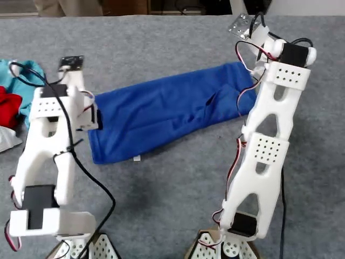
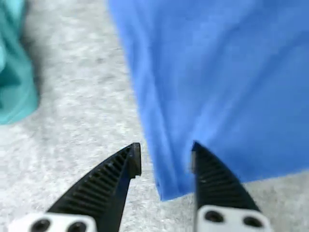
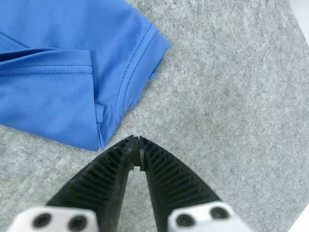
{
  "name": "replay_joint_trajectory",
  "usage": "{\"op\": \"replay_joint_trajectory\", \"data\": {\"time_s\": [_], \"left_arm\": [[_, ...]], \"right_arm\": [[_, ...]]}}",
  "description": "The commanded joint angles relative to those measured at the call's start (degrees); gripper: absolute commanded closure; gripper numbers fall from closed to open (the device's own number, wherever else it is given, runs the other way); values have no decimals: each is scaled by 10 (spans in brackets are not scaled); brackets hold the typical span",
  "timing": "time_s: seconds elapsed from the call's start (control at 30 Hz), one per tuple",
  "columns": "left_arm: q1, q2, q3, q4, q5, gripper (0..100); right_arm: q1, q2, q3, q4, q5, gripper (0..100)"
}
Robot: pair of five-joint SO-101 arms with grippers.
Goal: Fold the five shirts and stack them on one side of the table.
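Blue shirt (image 1: pixel 161 113) folded into long strip, diagonal across mid of grey table (image 1: pixel 178 183), L end nearer the arm bases. At that L end, left gripper (image 2: pixel 164 162) spread wide, folded corner of fabric betw. the tips, nothing pinched. At opp. end, right gripper (image 3: pixel 139 152) just off the sleeve hem, over bare table, tips pressed together w/ nothing betw. them. Teal shirt (image 1: pixel 21 81), red shirt (image 1: pixel 9 105) & white cloth (image 1: pixel 6 139) bunched at table's L edge, apart from blue shirt.
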Motion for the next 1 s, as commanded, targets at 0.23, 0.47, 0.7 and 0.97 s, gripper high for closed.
{"op": "replay_joint_trajectory", "data": {"time_s": [0.23, 0.47, 0.7, 0.97], "left_arm": [[-8, 218, -164, 3, 75, 776], [-12, 354, -280, 83, 96, 779], [-8, 414, -337, 119, 97, 783], [-11, 420, -349, 119, 97, 957]], "right_arm": [[9, -56, -29, 11, -9, 993], [9, -56, -29, 11, -9, 993], [11, -56, -29, 11, -9, 993], [21, -57, -30, 10, -8, 993]]}}
